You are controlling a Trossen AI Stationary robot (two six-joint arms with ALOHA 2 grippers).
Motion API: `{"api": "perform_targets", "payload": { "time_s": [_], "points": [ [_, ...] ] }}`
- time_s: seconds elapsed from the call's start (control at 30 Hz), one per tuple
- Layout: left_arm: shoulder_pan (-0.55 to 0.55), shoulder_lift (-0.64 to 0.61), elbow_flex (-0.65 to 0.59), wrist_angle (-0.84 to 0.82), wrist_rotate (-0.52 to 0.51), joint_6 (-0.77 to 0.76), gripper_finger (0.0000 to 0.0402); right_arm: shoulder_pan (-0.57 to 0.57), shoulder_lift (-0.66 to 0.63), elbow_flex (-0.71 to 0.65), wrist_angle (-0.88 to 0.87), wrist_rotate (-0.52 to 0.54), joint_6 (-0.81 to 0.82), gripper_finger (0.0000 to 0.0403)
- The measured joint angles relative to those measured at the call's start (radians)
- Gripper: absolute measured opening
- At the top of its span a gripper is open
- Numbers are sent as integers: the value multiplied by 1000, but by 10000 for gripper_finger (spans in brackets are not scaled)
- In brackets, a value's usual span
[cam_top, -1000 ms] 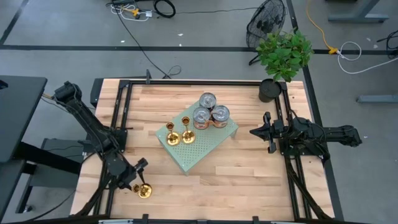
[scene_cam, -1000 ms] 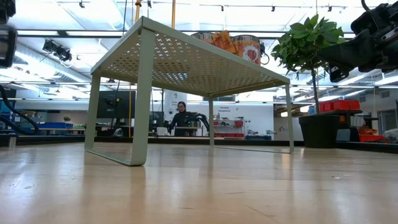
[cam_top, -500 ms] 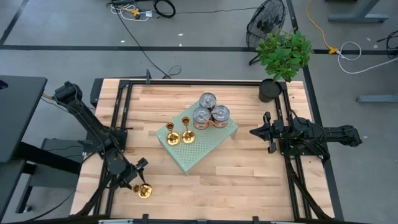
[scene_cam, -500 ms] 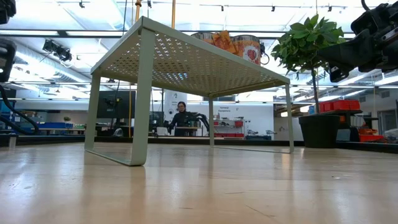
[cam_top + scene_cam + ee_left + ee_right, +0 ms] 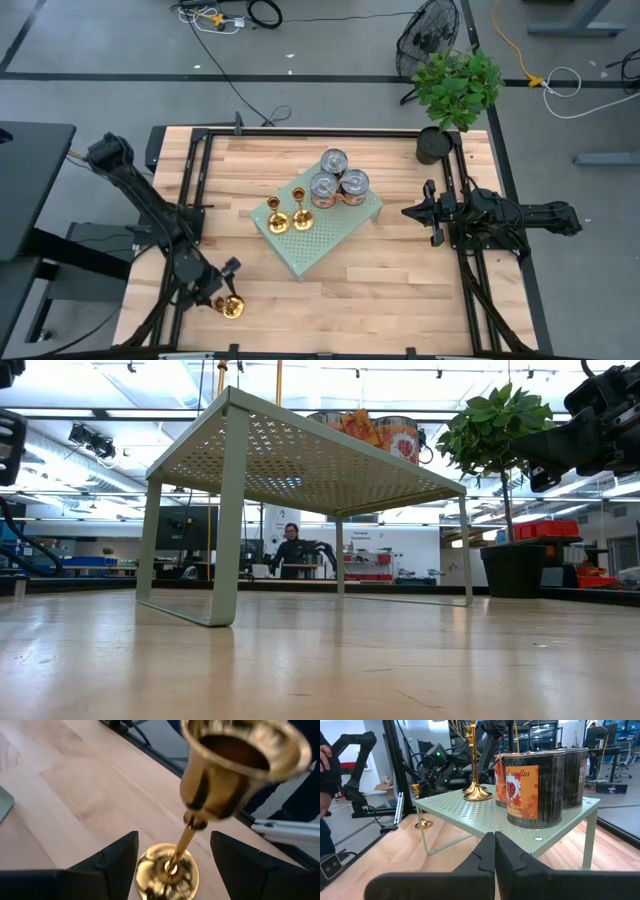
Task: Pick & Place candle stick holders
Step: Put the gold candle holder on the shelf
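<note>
From above, the left gripper [image 5: 222, 296] hangs over the near left corner of the table [image 5: 400, 300], right at a lone gold candle holder [image 5: 231, 307] standing on the wood, well apart from the green perforated shelf [image 5: 330, 240] in the middle. Two more candle holders [image 5: 289, 217] stand on that shelf's left end, beside three tin cans [image 5: 335, 182]. The right gripper [image 5: 412, 211] waits at the table's right side, near the potted plant [image 5: 455, 85], and is far from the lone holder, so the left arm is plainly the nearer one. The low view shows the shelf [image 5: 300, 460] from beneath, with the cans [image 5: 385, 435] on top; the lone holder and the left fingers are not visible there. In the left wrist view the holder [image 5: 200, 810] stands upright between the two dark fingers [image 5: 117, 862], its stem running up from the round base to the cup; the fingers are spread to either side of the base and do not appear to touch it, so nothing is gripped yet. A grasp would probably mean closing across the thin stem, at right angles to that upright axis. In the right wrist view the right gripper's own fingers [image 5: 485, 857] are pressed together on nothing, pointed at the shelf [image 5: 560, 832] and the cans [image 5: 530, 792].
</note>
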Motion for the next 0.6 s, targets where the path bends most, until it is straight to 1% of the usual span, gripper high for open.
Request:
{"api": "perform_targets", "payload": {
  "time_s": [0.17, 0.4, 0.6],
  "points": [
    [0, 34, 0, 61, 1, -5, 257, 0, 0, 0, 0, 0, 0, 3],
    [0, 79, 0, 71, 53, -26, 256, 0, 0, 0, 0, 0, 0, 3],
    [0, 94, 0, 86, 53, -33, 233, 0, 0, 0, 0, 0, 0, 3]
  ]
}}
